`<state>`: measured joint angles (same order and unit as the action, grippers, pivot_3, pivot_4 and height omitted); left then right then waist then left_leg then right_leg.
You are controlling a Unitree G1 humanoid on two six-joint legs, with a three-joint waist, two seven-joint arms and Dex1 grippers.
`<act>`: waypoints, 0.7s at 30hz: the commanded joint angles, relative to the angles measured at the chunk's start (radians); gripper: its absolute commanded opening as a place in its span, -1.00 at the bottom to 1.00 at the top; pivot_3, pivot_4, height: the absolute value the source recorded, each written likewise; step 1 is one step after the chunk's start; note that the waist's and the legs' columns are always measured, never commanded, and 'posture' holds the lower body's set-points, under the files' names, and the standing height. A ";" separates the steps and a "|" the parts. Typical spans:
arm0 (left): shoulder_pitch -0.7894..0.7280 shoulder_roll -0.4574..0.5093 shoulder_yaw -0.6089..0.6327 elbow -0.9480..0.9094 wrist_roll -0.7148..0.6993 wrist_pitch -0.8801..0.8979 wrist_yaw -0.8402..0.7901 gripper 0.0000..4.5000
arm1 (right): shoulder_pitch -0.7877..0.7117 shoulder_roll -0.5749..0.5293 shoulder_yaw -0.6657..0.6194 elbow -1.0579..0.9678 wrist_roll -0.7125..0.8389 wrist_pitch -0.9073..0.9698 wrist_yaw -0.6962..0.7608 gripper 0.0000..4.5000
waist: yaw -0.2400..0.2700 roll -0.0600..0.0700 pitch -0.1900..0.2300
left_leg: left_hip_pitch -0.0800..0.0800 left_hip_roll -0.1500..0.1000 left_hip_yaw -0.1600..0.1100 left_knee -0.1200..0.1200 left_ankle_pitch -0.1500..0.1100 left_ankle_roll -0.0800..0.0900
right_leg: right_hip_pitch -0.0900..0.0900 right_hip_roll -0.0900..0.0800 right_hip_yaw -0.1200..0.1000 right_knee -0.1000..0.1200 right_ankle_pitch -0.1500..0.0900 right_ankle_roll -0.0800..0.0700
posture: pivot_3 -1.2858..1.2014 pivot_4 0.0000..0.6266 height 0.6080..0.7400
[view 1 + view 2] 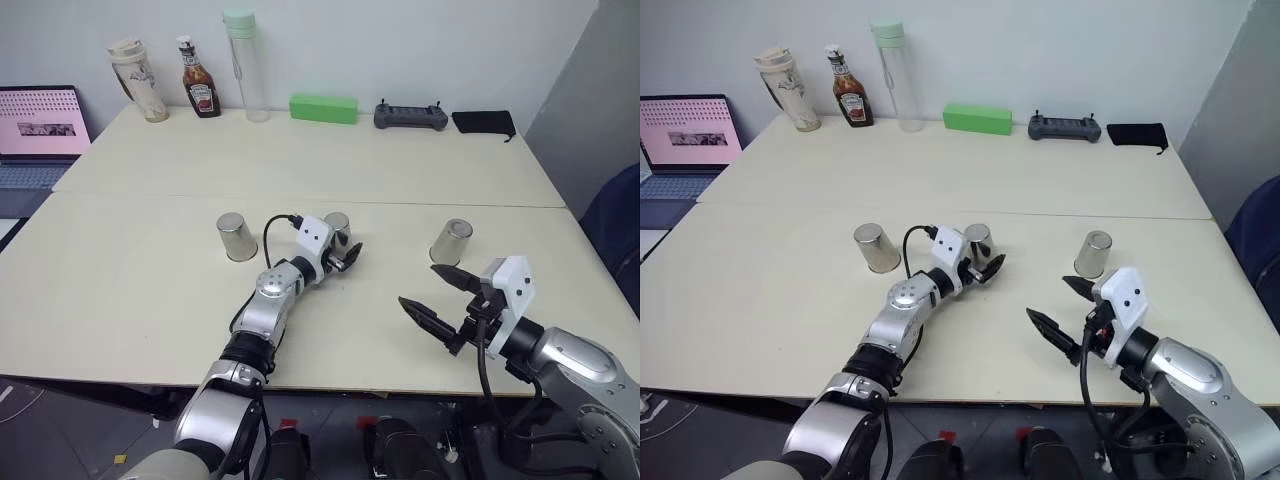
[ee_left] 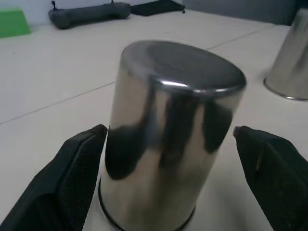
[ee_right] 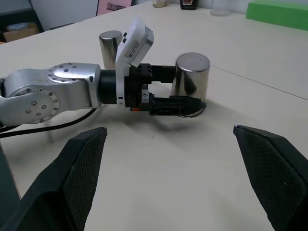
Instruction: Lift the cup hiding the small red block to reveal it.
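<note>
Three identical steel cups stand upside down in a row on the table: a left cup [image 1: 237, 237], a middle cup [image 1: 337, 226] and a right cup [image 1: 451, 242]. My left gripper [image 1: 344, 246] reaches level around the middle cup [image 2: 173, 130]. It is open, with one black finger on each side of the cup, and the finger [image 2: 272, 168] on one side stands clearly off the steel. My right gripper [image 1: 417, 285] hovers open and holding nothing near the table's front right. The small red block is hidden.
Along the back edge stand a beige tumbler [image 1: 140, 80], a ketchup bottle [image 1: 200, 85], a clear bottle [image 1: 245, 65], a green box [image 1: 323, 108], a controller [image 1: 410, 117] and a black pouch [image 1: 483, 122]. A laptop [image 1: 40, 125] sits far left.
</note>
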<state>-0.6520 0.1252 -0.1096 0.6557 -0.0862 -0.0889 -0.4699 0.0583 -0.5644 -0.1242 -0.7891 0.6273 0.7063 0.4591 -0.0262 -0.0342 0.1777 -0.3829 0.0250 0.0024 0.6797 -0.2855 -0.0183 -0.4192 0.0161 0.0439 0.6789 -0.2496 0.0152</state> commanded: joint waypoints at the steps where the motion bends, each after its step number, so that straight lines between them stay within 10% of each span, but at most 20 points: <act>1: -0.047 -0.002 0.022 0.051 0.018 -0.072 0.014 0.59 | 0.016 0.010 -0.042 -0.067 0.035 0.007 -0.042 1.00 | -0.003 0.000 0.000 | 0.000 0.000 0.001 0.000 0.000 0.000 | 0.000 0.000 0.000 0.000 0.000 0.000 | 0.03 -0.52 1.00; 6: -0.065 -0.010 0.047 0.041 -0.001 -0.075 0.012 0.25 | 0.027 0.008 -0.040 -0.073 0.044 0.006 -0.062 1.00 | -0.002 0.000 0.000 | 0.000 0.000 0.000 0.000 0.000 0.000 | 0.000 0.000 0.000 0.000 0.000 0.000 | 0.03 -0.52 1.00; 21: -0.143 0.056 0.185 -0.063 0.022 0.167 0.284 0.25 | -0.020 0.021 0.001 -0.043 0.042 -0.002 -0.068 1.00 | -0.004 0.000 0.000 | 0.001 0.000 0.000 0.000 0.000 0.000 | 0.000 0.000 0.000 0.000 0.000 0.000 | 0.03 -0.52 1.00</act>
<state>-0.7941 0.1825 0.0803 0.5567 -0.0964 0.0611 -0.2347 0.0560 -0.5481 -0.1296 -0.8189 0.6592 0.7189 0.3914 -0.0305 -0.0343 0.1778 -0.3822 0.0254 0.0021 0.6794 -0.2855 -0.0184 -0.4191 0.0164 0.0438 0.6788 -0.2494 0.0157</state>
